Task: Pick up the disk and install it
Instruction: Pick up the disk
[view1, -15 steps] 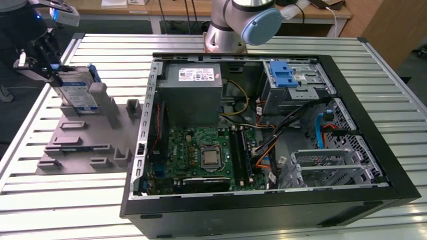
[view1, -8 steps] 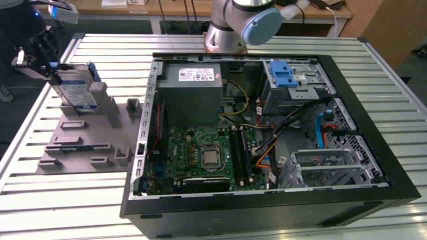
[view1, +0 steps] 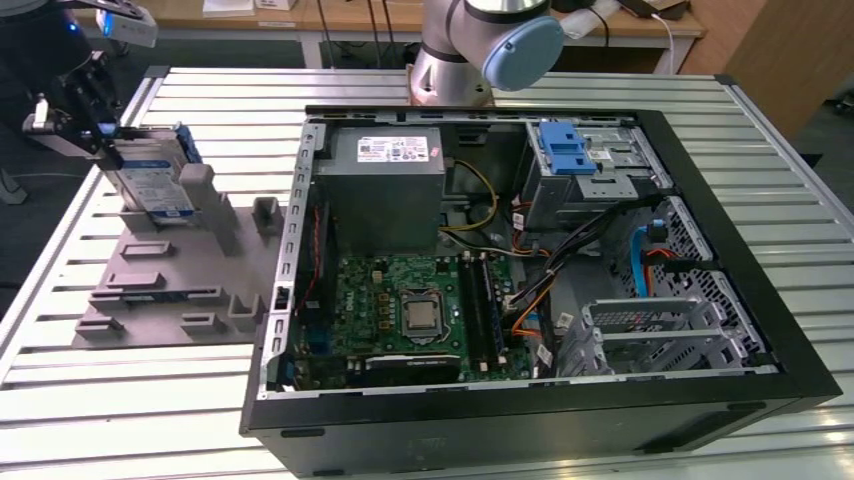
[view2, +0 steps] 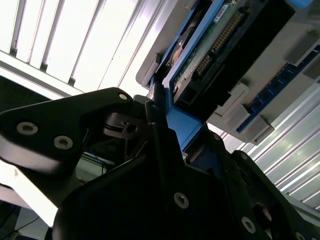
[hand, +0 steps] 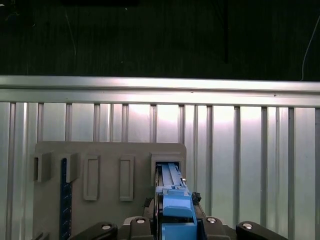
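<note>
Silver with blue rails, the disk is being held upright by the claw, clamped on it, over the grey holder on the counter, at the exterior view's left of the open computer case.

Case lies open side up, so entry from above is free.

Inside the case:
- Power supply fills the arm-side corner toward the exterior view's left.
- Drive cage fills the arm-side corner toward the exterior view's right.
- Cables cross the gap between them.
- Motherboard sits low, with open room above it.

Outside the case:
- Arm base stands just behind the case wall.
- Fixture with upright posts lies on the exterior view's left. Only a narrow strip of table separates it from the case.
- Disk stands upright in the fixture's end slot, with the gripper clamped on it.
</note>
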